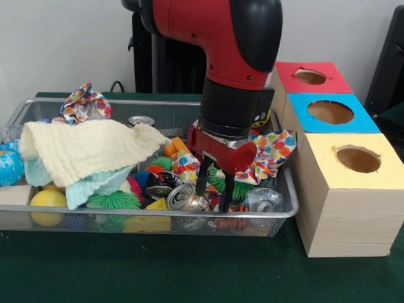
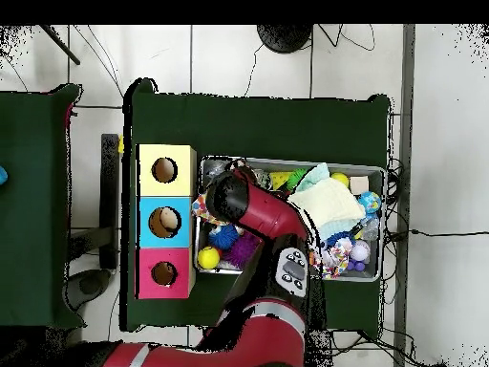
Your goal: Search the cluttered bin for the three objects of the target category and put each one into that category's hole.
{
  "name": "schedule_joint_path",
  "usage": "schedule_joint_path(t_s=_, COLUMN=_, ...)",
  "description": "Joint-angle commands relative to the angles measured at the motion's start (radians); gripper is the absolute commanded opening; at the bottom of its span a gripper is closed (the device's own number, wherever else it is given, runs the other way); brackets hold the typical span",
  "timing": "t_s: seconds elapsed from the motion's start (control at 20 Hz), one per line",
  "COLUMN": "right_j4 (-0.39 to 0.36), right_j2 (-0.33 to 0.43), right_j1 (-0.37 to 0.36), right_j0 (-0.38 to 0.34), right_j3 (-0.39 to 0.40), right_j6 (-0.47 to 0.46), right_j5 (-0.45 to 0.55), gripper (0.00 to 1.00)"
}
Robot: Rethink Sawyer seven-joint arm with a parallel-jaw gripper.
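The silver wire-mesh bin (image 1: 76, 215) fills the left and middle of the front view, packed with clutter. My gripper (image 1: 214, 187) hangs down into its right part, open and holding nothing. Its two black fingers (image 1: 202, 180) straddle a spot just beside a crushed can (image 1: 185, 197) and a green spiky ball (image 1: 218, 180). Three wooden boxes stand right of the bin, each with a round hole: red-topped (image 1: 312, 77), blue-topped (image 1: 331, 112) and yellow-topped (image 1: 356, 159). In the overhead view my arm (image 2: 250, 205) covers the gripper and the bin's (image 2: 287, 161) left part.
The bin also holds a cream cloth (image 1: 88, 148), a second can (image 1: 140, 120), colourful fabric pieces (image 1: 274, 151), a large green spiky ball (image 1: 113, 201), a yellow ball (image 1: 47, 199), a globe ball (image 1: 9, 165) and crumpled clear plastic (image 1: 264, 201). The table is covered in green cloth (image 1: 189, 271).
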Motion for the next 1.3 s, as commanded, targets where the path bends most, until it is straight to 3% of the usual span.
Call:
schedule_joint_path(t_s=0.05, right_j4=-0.292, right_j2=0.14, right_j1=0.148, right_j0=-0.075, right_j3=-0.189, right_j6=-0.263, right_j5=0.006, gripper=1.0)
schedule_joint_path(t_s=0.25, right_j4=-0.425, right_j2=0.169, right_j1=0.166, right_j0=-0.087, right_j3=-0.212, right_j6=-0.221, right_j5=-0.011, gripper=1.0)
schedule_joint_path(t_s=0.5, right_j4=-0.497, right_j2=0.24, right_j1=0.184, right_j0=-0.104, right_j3=-0.265, right_j6=-0.163, right_j5=0.071, gripper=1.0)
schedule_joint_path(t_s=0.65, right_j4=-0.542, right_j2=0.277, right_j1=0.196, right_j0=-0.106, right_j3=-0.305, right_j6=-0.204, right_j5=0.164, gripper=1.0)
schedule_joint_path(t_s=0.9, right_j4=-0.648, right_j2=0.138, right_j1=0.212, right_j0=0.007, right_j3=-0.376, right_j6=-0.142, right_j5=0.163, gripper=1.0)
schedule_joint_path(t_s=1.1, right_j4=-0.655, right_j2=0.129, right_j1=0.142, right_j0=0.025, right_j3=-0.331, right_j6=-0.089, right_j5=0.262, gripper=1.0)
schedule_joint_path(t_s=1.3, right_j4=-0.658, right_j2=0.141, right_j1=0.036, right_j0=0.037, right_j3=-0.229, right_j6=-0.07, right_j5=0.324, gripper=1.0)
